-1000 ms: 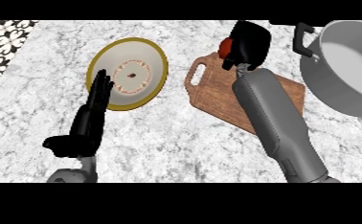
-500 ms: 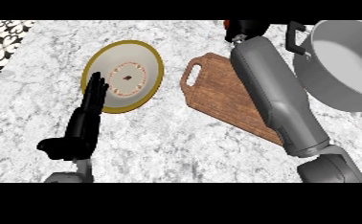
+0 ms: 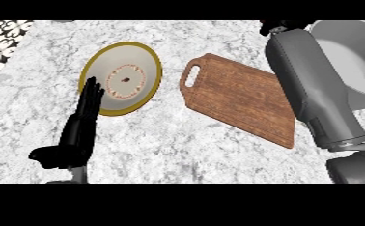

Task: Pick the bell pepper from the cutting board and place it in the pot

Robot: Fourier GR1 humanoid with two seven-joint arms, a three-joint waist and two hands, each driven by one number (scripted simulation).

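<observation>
The right hand (image 3: 284, 25) shows only as a dark sliver at the upper right, above its grey forearm, so whether it is wide, narrow or holding something cannot be told; the bell pepper is not visible. Just beside it sits the grey pot (image 3: 341, 46). The wooden cutting board (image 3: 239, 97) lies bare on the marble counter (image 3: 185, 148). The left hand (image 3: 77, 133) rests with straight fingers beside a gold-rimmed plate (image 3: 122, 78).

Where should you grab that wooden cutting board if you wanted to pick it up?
Probably by the handle end, the narrow left end with a slot cut through it, coming in from the side where the plate is. The cutting board lies flat on the counter, so the slot gives fingers something to hook. The right forearm covers its right edge in this view, so that side is crowded.
</observation>
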